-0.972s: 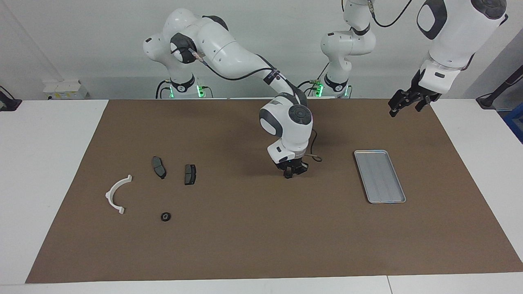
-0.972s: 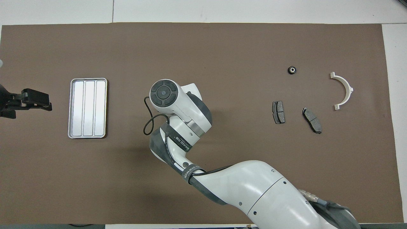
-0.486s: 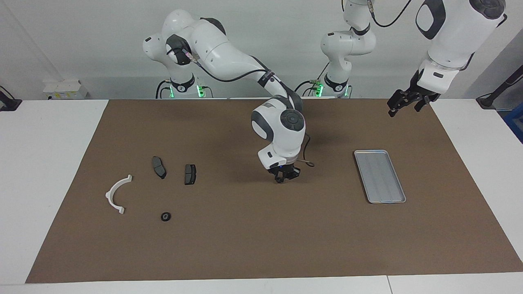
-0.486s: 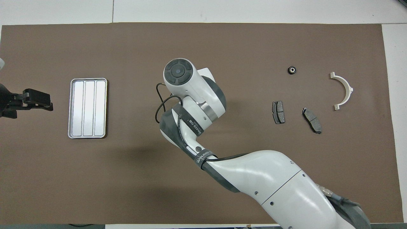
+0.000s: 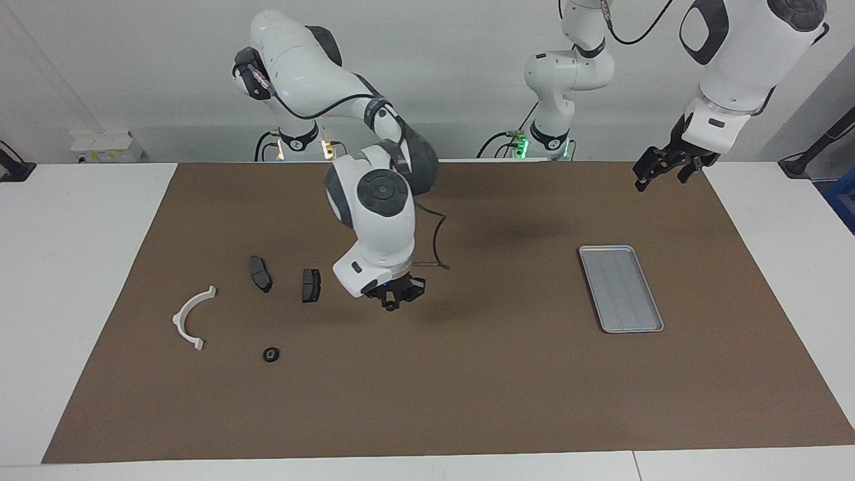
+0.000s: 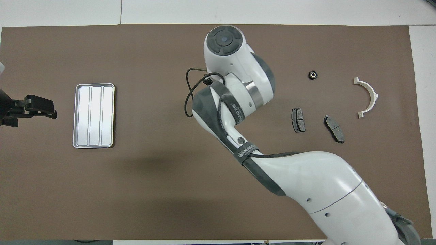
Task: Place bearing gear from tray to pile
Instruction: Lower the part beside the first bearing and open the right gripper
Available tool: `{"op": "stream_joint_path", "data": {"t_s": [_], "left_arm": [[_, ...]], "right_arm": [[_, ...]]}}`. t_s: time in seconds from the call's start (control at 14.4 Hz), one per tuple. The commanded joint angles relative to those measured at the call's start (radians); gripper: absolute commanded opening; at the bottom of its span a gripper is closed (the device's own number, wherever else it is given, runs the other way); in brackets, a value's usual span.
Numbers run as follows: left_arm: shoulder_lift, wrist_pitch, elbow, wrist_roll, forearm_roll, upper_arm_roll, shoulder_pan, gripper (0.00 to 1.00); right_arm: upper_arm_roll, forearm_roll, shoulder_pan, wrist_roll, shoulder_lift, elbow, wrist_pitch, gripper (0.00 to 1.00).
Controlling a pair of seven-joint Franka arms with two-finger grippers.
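My right gripper (image 5: 391, 304) hangs low over the mat, between the tray (image 5: 621, 288) and the pile, close to the nearer brake pad (image 5: 310, 284). It is shut on a small dark round part at its tip, the bearing gear (image 5: 389, 306). In the overhead view the arm's wrist hides the hand. The silver tray (image 6: 93, 115) holds nothing. The pile is a white half-ring (image 5: 190, 317) and two dark brake pads (image 5: 260, 273). My left gripper (image 5: 661, 170) waits open, raised over the mat's edge at the left arm's end.
A second small black bearing (image 5: 270, 355) lies on the brown mat (image 5: 467, 401) beside the half-ring (image 6: 369, 97), farther from the robots than the pads (image 6: 298, 119). A black cable loops off the right wrist.
My right gripper has travelled from near the tray toward the pile, staying shut. The left arm and the parts on the mat have not moved.
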Motion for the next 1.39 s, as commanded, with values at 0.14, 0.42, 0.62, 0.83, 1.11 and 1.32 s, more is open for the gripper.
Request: {"op": "stream_joint_path", "data": {"t_s": [0.14,0.42,0.62,0.83,1.11,1.32], "left_arm": [[-0.01,-0.008,-0.003,0.007,-0.005,-0.005,0.008,1.0],[-0.01,-0.008,-0.003,0.007,-0.005,-0.005,0.008,1.0],[-0.01,-0.008,-0.003,0.007,-0.005,-0.005,0.008,1.0],[-0.01,-0.009,-0.004,0.007,-0.005,-0.005,0.008,1.0],[-0.01,-0.009,-0.003,0.007,-0.005,-0.005,0.008,1.0],[-0.011,-0.008,-0.003,0.007,-0.005,-0.005,0.008,1.0]], "right_arm": [[0.01,0.002,-0.139,-0.244,-0.01,-0.117,0.099,0.0],[0.01,0.002,-0.219,-0.353,-0.024,-0.316,0.349,0.0],[0.008,0.0,-0.234,-0.384,-0.022,-0.395,0.472,0.0],[0.008,0.0,-0.24,-0.384,-0.024,-0.409,0.483,0.0],[0.008,0.004,-0.24,-0.376,-0.027,-0.415,0.485,0.99],[0.008,0.002,-0.233,-0.375,-0.03,-0.41,0.479,1.0]]}}
